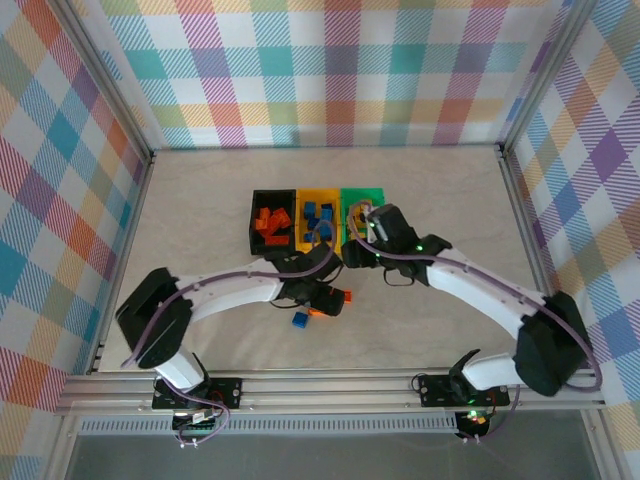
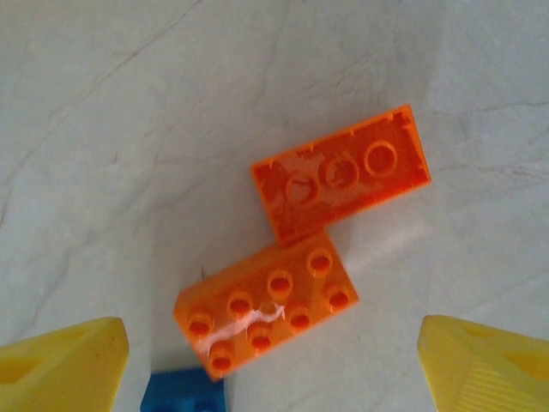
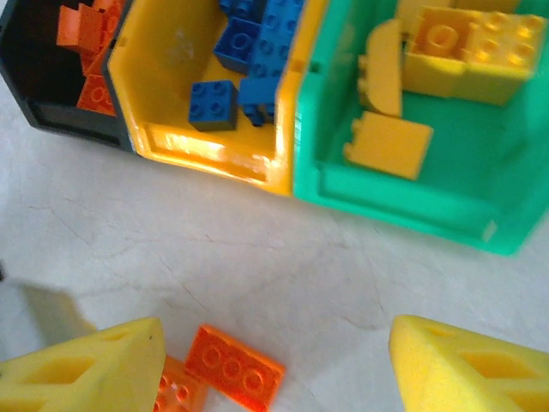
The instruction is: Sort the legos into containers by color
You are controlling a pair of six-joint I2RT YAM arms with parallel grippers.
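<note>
Two orange legos lie side by side on the table, one studs up (image 2: 266, 313), one upside down (image 2: 340, 174), with a blue lego (image 2: 184, 393) at the near edge. My left gripper (image 2: 274, 365) hangs open over the studs-up orange one, gripping nothing. The black container (image 3: 69, 116) holds orange legos (image 3: 86, 34). Blue legos (image 3: 253, 43) lie in the yellow container (image 3: 206, 146), and yellow legos (image 3: 463, 43) in the green container (image 3: 386, 193). My right gripper (image 3: 274, 369) is open and empty over bare table in front of the containers.
From above, the three containers stand in a row, black (image 1: 253, 222), yellow (image 1: 318, 194) and green (image 1: 362, 192). Both grippers (image 1: 328, 300) (image 1: 352, 250) are close together just in front of them. The blue lego (image 1: 300, 320) lies near the left one. Checked walls enclose the table.
</note>
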